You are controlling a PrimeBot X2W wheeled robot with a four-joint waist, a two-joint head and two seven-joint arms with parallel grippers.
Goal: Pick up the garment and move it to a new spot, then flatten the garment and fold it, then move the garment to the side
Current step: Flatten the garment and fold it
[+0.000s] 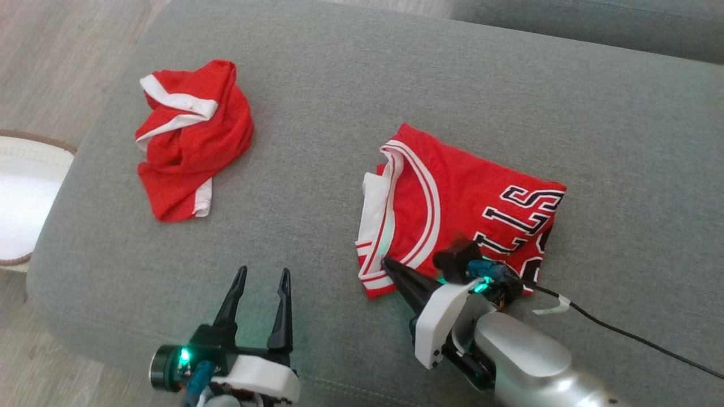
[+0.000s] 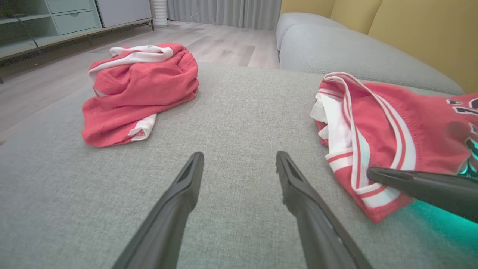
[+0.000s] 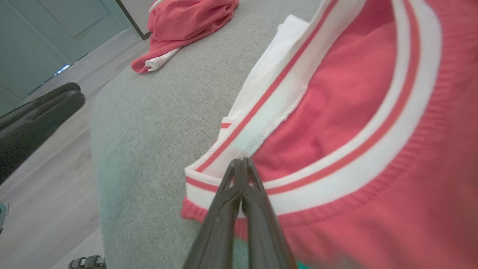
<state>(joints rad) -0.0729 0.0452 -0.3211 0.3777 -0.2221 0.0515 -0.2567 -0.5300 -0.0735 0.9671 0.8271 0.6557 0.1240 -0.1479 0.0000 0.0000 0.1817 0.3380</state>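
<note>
The garment (image 1: 452, 198), a red jersey with white trim and black-and-white lettering, lies folded on the grey cushion (image 1: 339, 85) right of centre. My right gripper (image 1: 387, 263) is shut, its tips over the jersey's near left corner by the striped white trim (image 3: 283, 112). The right wrist view shows the closed tips (image 3: 242, 161) at the neck trim, with no cloth visibly pinched between them. The left wrist view has the jersey (image 2: 392, 138) at right with the right gripper (image 2: 369, 172) across it. My left gripper (image 1: 263, 271) stands open over bare cushion, left of the jersey; its fingers (image 2: 186, 186) are spread wide.
A crumpled red and white garment (image 1: 192, 141) lies at the cushion's far left (image 2: 142, 93). A white round basket (image 1: 22, 198) stands on the floor at left. A black cable (image 1: 622, 333) trails from the right wrist. Another grey cushion (image 2: 354, 52) lies beyond.
</note>
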